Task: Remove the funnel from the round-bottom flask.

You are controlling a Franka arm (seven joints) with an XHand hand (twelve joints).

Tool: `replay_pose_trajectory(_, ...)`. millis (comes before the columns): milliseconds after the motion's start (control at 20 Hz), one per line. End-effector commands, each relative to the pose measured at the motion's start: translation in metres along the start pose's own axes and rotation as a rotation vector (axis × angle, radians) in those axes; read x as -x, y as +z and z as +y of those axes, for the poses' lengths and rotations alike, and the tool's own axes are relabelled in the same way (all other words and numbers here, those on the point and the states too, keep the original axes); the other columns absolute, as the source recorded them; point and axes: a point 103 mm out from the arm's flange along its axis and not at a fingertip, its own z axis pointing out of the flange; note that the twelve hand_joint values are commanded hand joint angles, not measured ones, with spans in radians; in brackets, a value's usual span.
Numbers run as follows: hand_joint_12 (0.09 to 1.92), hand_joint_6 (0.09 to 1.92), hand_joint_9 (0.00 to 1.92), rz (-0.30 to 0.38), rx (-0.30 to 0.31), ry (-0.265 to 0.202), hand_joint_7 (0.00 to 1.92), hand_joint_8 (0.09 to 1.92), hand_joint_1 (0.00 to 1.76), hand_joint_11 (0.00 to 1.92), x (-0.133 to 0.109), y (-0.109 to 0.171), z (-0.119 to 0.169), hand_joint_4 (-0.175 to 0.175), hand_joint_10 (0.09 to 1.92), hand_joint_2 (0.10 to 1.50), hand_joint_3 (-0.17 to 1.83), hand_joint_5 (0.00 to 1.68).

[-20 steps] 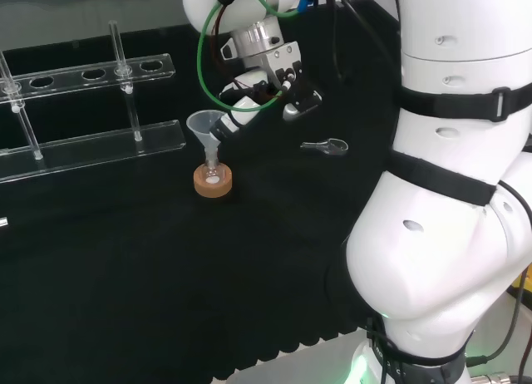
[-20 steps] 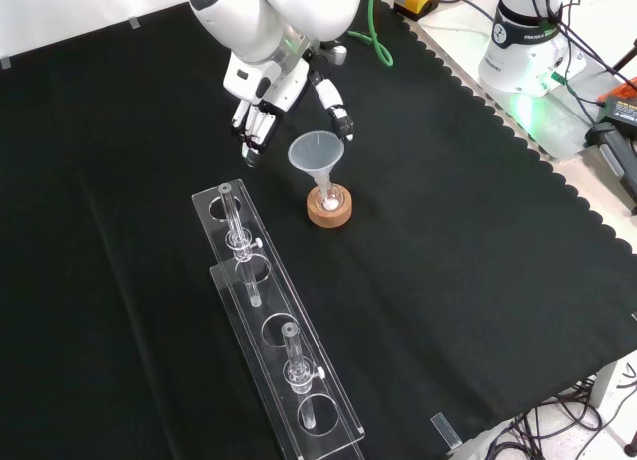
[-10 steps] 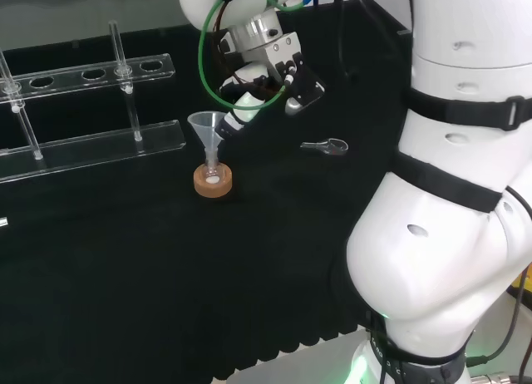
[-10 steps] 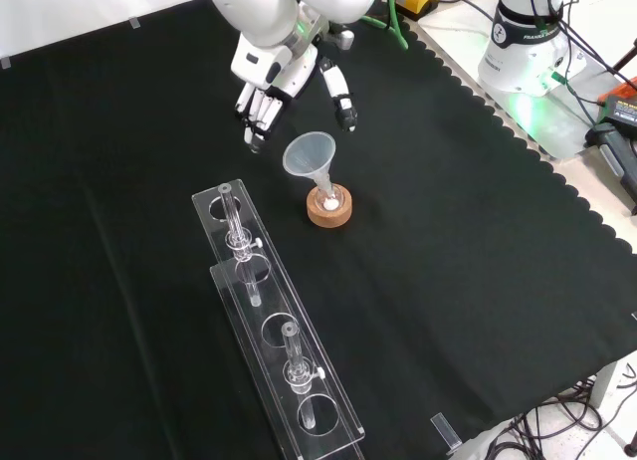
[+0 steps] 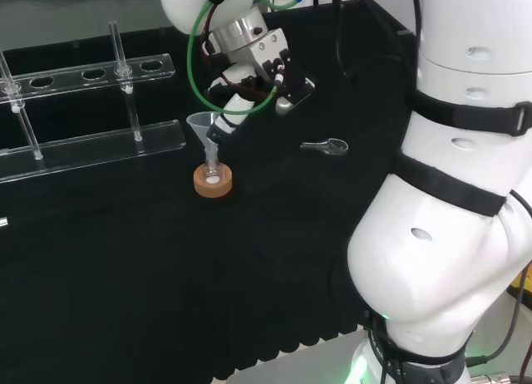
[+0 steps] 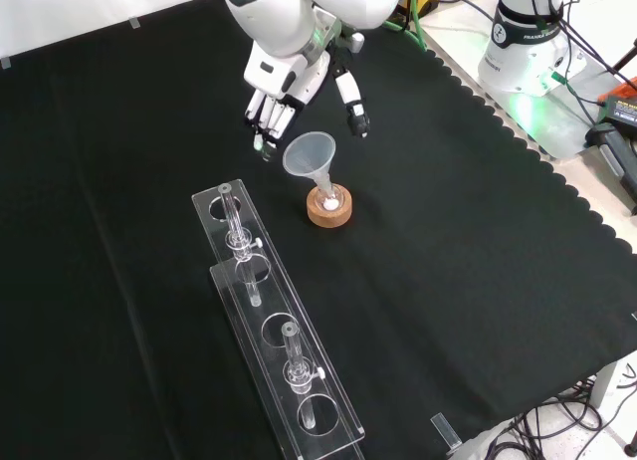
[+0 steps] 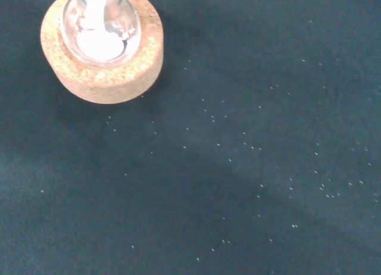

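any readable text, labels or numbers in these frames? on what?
No text can be quoted from these pictures.
funnel, round-bottom flask, cork ring: no markings visible.
clear tube racks: no markings visible.
hand: no readable print.
white base at the front view's top right: a short line of dark print, too small to read.

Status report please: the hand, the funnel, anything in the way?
Hand open above the funnel, not touching. Funnel in round-bottom flask on cork ring. No obstacle between.
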Motion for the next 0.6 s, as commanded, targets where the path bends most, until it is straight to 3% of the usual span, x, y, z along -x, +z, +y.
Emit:
replay_pose_trajectory(50,1.58,0.09,0.27,-0.008,-0.022,-0.025,0.00,0.09,0.32,0.06,-0.010,-0.001,0.014,-0.152,0.09,0.63,0.01,0.04)
replay_pose_trajectory(400,1.59,0.09,0.27,0.000,-0.035,-0.023,0.00,0.09,0.32,0.05,-0.005,-0.001,0.027,-0.151,0.09,0.63,0.01,0.05)
replay_pose_trajectory(500,1.57,0.09,0.30,0.003,-0.034,-0.023,0.02,0.09,0.32,0.13,-0.002,0.002,0.029,-0.147,0.09,0.63,0.01,0.06)
replay_pose_trajectory(550,1.55,0.09,0.30,0.003,-0.032,-0.023,0.03,0.09,0.32,0.20,-0.001,0.002,0.029,-0.144,0.14,0.63,0.01,0.08)
replay_pose_trajectory(600,1.51,0.09,0.28,0.008,-0.029,-0.024,0.04,0.12,0.33,0.30,0.000,0.003,0.029,-0.141,0.35,0.64,0.00,0.11)
